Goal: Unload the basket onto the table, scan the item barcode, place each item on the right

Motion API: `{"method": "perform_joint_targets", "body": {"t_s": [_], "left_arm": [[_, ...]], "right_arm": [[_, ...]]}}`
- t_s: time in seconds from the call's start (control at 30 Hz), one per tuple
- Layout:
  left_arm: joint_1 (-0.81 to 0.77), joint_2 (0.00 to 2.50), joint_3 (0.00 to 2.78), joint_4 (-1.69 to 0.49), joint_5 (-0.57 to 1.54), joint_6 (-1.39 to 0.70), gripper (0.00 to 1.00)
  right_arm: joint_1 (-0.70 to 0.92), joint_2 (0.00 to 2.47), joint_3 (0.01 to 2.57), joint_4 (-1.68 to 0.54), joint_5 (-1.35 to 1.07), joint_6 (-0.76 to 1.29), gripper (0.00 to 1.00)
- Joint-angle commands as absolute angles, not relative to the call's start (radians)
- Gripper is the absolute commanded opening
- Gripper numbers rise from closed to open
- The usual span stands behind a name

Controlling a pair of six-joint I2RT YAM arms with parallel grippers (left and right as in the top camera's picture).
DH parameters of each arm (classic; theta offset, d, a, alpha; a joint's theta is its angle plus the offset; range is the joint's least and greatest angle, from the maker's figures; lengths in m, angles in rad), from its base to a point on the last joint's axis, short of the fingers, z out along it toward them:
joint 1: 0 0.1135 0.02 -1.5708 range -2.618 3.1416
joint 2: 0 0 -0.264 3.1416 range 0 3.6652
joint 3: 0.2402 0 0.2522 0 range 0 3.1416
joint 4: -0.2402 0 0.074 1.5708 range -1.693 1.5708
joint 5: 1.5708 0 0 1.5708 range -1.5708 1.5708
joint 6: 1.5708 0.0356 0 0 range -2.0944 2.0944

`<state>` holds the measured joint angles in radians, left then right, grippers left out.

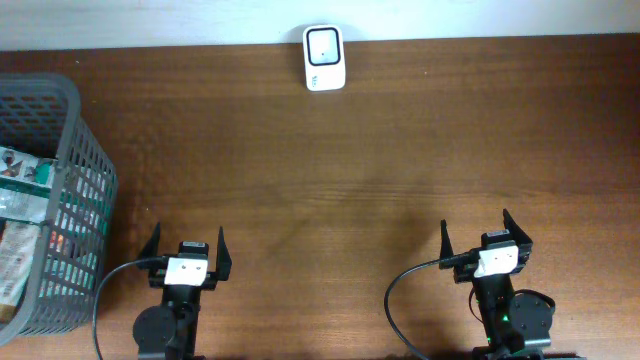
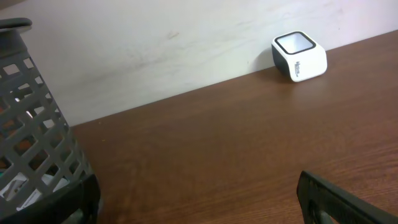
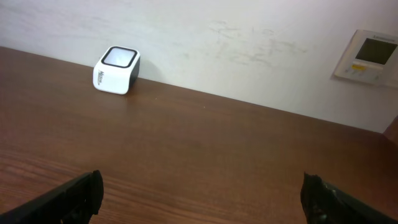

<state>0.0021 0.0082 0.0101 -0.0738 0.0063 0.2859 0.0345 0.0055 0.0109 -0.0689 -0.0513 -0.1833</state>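
**Scanner waits across desk as both arms stand empty-handed**

The left fingers [image 1: 222, 258] and the right fingers [image 1: 446, 245] are each spread as wide as they go, holding nothing and touching nothing, with bare wood between each pair. Seen from overhead, the two arms sit at 7 and 5 o'clock on the brown desk [image 1: 330, 180].

One white barcode scanner [image 1: 324, 57], with a pale, dark-rimmed square window on top, stands alone at 12 o'clock against the far edge of the desk, well apart from both arms. A small line of print runs along its side in both wrist views, too fine to read.

One grey lattice basket [image 1: 78, 165] stands at 9 o'clock, beyond the left arm. The packaged items [image 1: 22, 172] to be scanned lie inside it: at least two, one with green and white wrapping, though their exact number and labels cannot be made out.

In the right wrist view, one pale wall panel [image 3: 370, 56] with a small display hangs at 2 o'clock, its text unreadable.
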Motion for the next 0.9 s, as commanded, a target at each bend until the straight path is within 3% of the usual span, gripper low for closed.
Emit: {"method": "perform_joint_targets", "body": {"t_s": [0.0, 0.87], "left_arm": [[-0.002, 0.007, 0.009, -0.084, -0.006, 0.297, 0.99], [-0.002, 0.008, 0.009, -0.084, -0.006, 0.297, 0.99]], "right_arm": [[0.040, 0.006, 0.006, -0.072, -0.075, -0.183, 0.98], [0.040, 0.006, 0.006, -0.072, -0.075, -0.183, 0.98]]}}
